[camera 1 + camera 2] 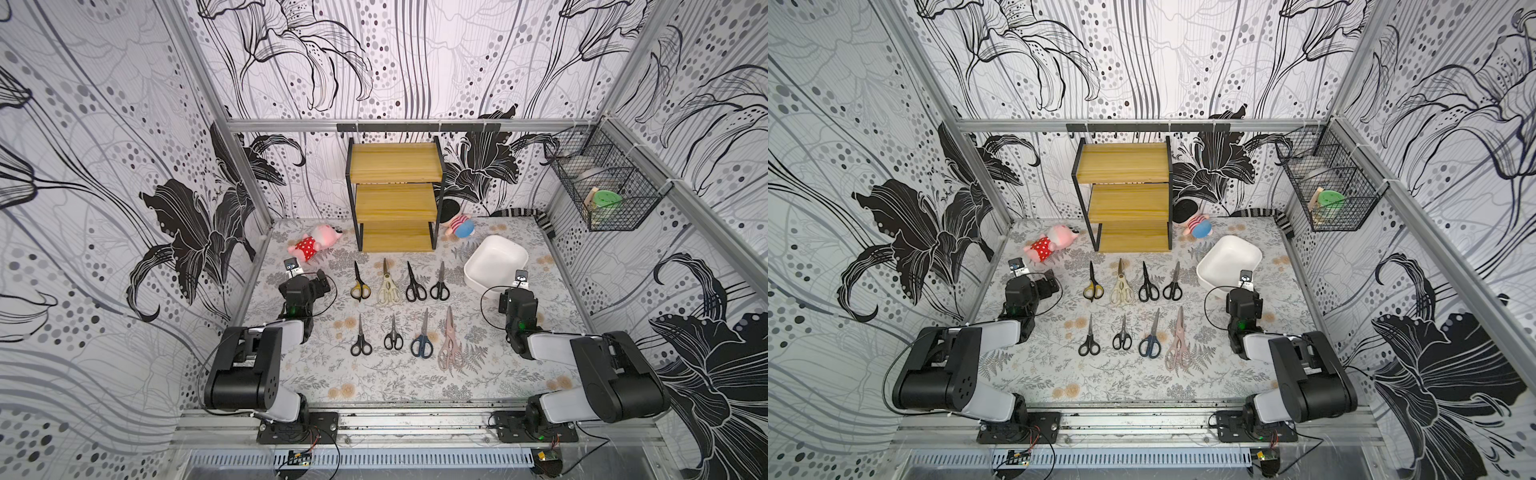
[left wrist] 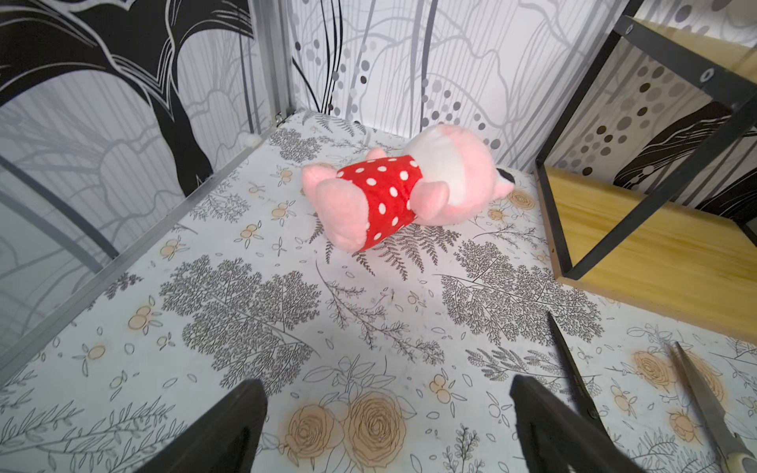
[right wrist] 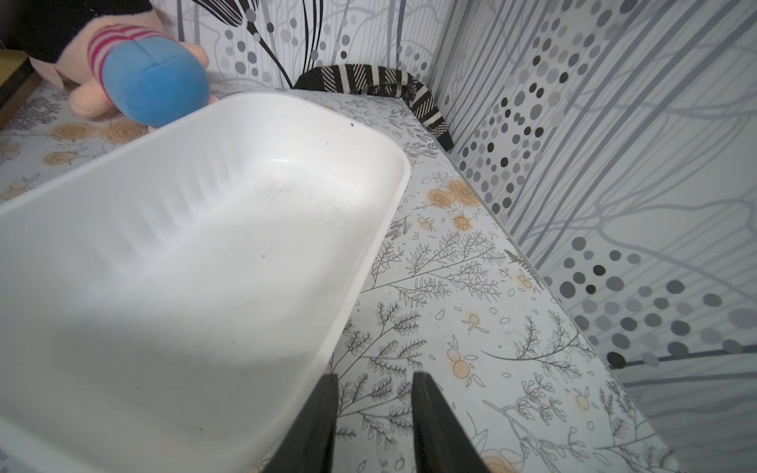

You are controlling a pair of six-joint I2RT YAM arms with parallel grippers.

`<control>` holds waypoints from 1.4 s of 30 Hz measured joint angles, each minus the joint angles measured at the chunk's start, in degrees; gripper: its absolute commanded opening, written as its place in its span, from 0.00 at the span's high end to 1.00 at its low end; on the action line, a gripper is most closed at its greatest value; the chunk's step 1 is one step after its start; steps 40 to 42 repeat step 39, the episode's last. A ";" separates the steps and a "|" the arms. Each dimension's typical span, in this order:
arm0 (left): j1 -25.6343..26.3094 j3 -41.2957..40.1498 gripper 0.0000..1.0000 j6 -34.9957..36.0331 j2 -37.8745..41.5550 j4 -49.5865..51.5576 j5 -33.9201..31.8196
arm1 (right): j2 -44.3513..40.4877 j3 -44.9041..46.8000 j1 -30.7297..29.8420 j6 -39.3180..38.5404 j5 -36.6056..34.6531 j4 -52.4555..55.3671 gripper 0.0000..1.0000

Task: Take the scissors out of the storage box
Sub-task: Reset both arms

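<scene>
Scissors (image 1: 415, 286) lie out on the bench (image 1: 316, 374) in two rows of four, blades pointing toward the back wall. We find every pair apart from the white box (image 1: 494, 262), which sits nearer the right arm, turned at an angle to the rows. In the far row we count a yellow-and-black pair (image 1: 360, 289), a cream pair (image 1: 388, 289) and two black ones. In the near row we count two black ones, a dark blue pair (image 1: 422, 345) and a pink pair (image 1: 450, 351). Our right pincer (image 3: 373, 376) hangs at the box's near corner with its fingers a little apart, only bench pattern showing in the gap. One finger overlaps the rim, and we cannot tell whether it touches. Our left pincer (image 2: 387, 385) is spread wide over the bench, with the yellow-and-black pair's dark blade just beside one finger. Beyond it a pink plush toy (image 2: 393, 192) in a red dotted dress lies on its side near the wall. A wooden shelf rack (image 1: 395, 195) stands right behind the far row, close to the blade tips. Behind the box we see a plush doll (image 3: 151, 86) in blue almost against the rim, and a striped cloth (image 3: 368, 80) in the corner. A wire basket (image 1: 573, 166) hangs on the right wall, well above the bench.
</scene>
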State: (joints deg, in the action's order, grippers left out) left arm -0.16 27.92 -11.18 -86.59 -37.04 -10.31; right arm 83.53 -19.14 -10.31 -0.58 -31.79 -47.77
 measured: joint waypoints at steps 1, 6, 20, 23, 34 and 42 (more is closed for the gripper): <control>0.66 -0.09 0.02 0.76 -0.20 -0.68 -0.02 | 0.68 0.20 0.31 -0.28 0.11 -1.84 0.65; 4.07 -4.57 0.02 3.96 1.60 -7.67 0.04 | 0.76 2.47 1.42 -2.19 4.37 -8.66 0.48; 5.01 -16.17 0.02 5.27 2.23 -27.12 -3.06 | 2.51 8.85 7.13 -3.78 19.71 -20.87 0.05; 5.01 -16.17 0.02 5.29 2.21 -29.29 -3.26 | 2.60 8.17 7.54 -3.74 22.36 -21.00 0.05; 5.01 -16.17 0.02 5.29 2.21 -31.39 -3.26 | 2.58 7.15 8.74 -3.74 26.12 -20.59 0.05; 5.01 -16.17 0.02 5.27 2.21 -31.47 -3.26 | 2.58 7.13 9.11 -3.74 27.12 -20.00 0.05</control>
